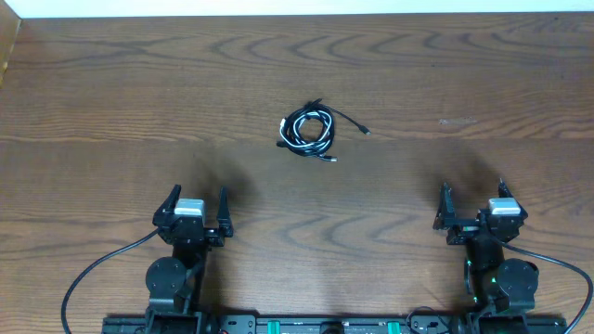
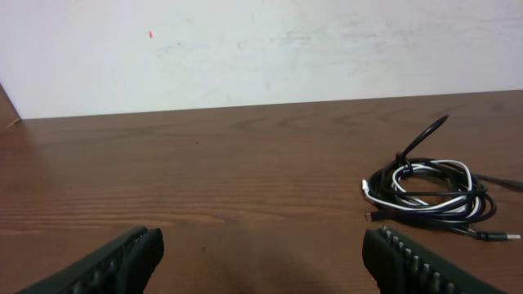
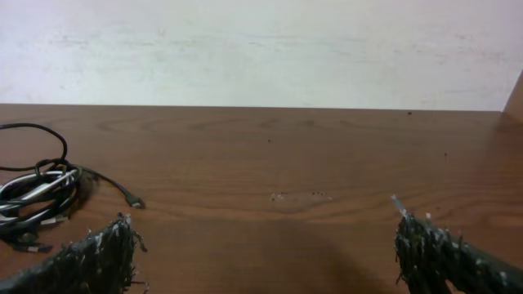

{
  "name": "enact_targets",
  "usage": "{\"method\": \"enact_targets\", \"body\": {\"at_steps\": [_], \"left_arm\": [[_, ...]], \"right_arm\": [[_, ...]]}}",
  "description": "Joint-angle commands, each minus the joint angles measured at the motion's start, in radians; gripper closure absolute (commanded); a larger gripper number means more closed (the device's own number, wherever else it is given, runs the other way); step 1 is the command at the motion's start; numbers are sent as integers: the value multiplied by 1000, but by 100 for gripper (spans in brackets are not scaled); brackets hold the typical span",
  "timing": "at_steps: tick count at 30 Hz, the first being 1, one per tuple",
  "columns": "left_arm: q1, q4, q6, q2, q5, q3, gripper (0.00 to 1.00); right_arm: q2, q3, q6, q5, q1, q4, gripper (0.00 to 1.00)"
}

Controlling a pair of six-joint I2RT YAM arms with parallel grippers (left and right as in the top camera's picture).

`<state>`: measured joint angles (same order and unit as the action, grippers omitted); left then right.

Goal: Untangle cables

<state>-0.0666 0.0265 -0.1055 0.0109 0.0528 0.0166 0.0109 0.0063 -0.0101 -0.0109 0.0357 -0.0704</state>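
Observation:
The cables (image 1: 308, 132) lie in one small coiled tangle of black and white cord at the middle of the table, with one black end trailing right to a plug (image 1: 366, 131). In the left wrist view the cables (image 2: 431, 189) sit ahead and to the right; in the right wrist view the cables (image 3: 37, 194) sit ahead at the far left. My left gripper (image 1: 196, 200) stands open near the front left, well short of the tangle, nothing between its fingers. My right gripper (image 1: 473, 191) stands open near the front right, also apart from the cables and empty.
The brown wooden table (image 1: 111, 102) runs back to a white wall (image 2: 261, 49). Thick black arm cables (image 1: 88, 274) loop beside the arm bases at the front edge. A faint pale scuff (image 1: 457, 121) marks the wood at the right.

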Motion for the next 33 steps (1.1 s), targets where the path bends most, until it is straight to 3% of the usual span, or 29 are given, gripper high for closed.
{"method": "enact_targets", "body": {"at_steps": [1, 8, 17, 22, 33], "left_arm": [[5, 43, -6, -7, -12, -13, 16], [5, -2, -7, -7, -13, -13, 16], [5, -366, -7, -7, -21, -13, 16], [5, -486, -2, -7, -20, -8, 16], [5, -463, -2, 32, -20, 237, 16]], "right_arm": [[-6, -1, 11, 6, -3, -4, 1], [-6, -1, 11, 6, -3, -4, 1], [-6, -1, 11, 6, -3, -4, 1], [-6, -1, 11, 6, -3, -4, 1], [-6, -1, 8, 40, -3, -2, 1]]}}
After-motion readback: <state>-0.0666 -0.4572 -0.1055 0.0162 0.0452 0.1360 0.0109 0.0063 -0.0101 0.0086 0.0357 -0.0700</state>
